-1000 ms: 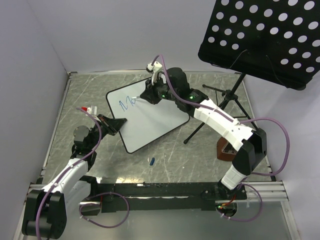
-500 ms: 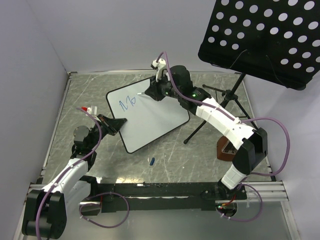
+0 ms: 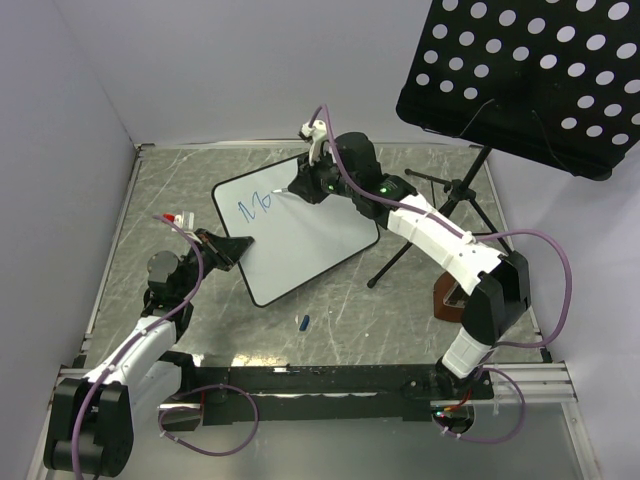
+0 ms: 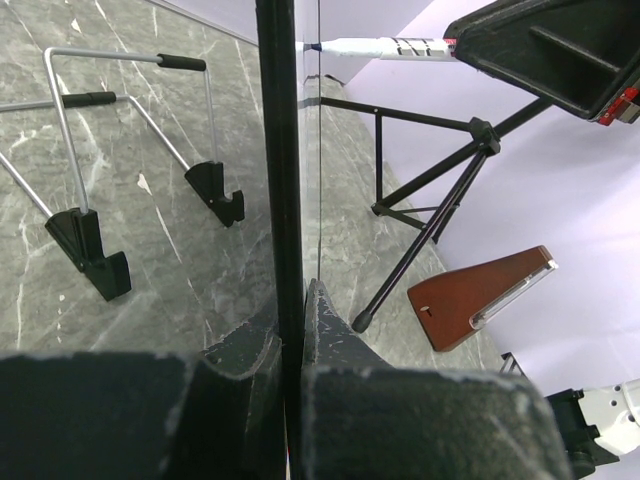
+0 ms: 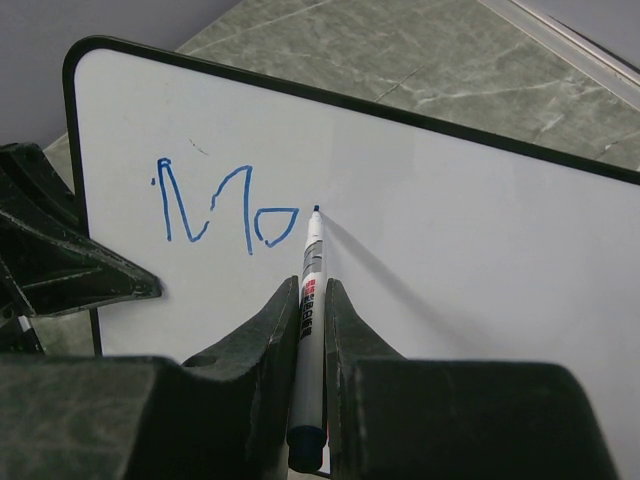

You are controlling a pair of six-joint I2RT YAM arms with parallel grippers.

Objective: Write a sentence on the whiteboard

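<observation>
The whiteboard (image 3: 305,240) lies tilted on the table, white with a thin black rim. On it stand the blue letters "Mo" (image 3: 255,205), the start of the sentence. My left gripper (image 3: 236,249) is shut on the board's left rim, which shows edge-on as a black strip (image 4: 280,150) running between its jaws (image 4: 292,305). My right gripper (image 5: 312,292) is shut on a white marker (image 5: 311,265), with the blue tip (image 5: 316,208) at the board just right of the "o" (image 5: 275,226). From above, that gripper (image 3: 300,187) hangs over the board's top edge.
A black perforated music-stand panel (image 3: 520,80) hangs at the upper right, its tripod (image 3: 440,205) beside the board's right corner. A brown metronome (image 3: 455,298) stands by the right arm. A blue cap (image 3: 303,322) lies below the board. A wire easel (image 4: 90,150) stands behind the board.
My right gripper has shifted the marker slightly up and to the right, off the "o". The letters read the same. The left arm has not moved.
</observation>
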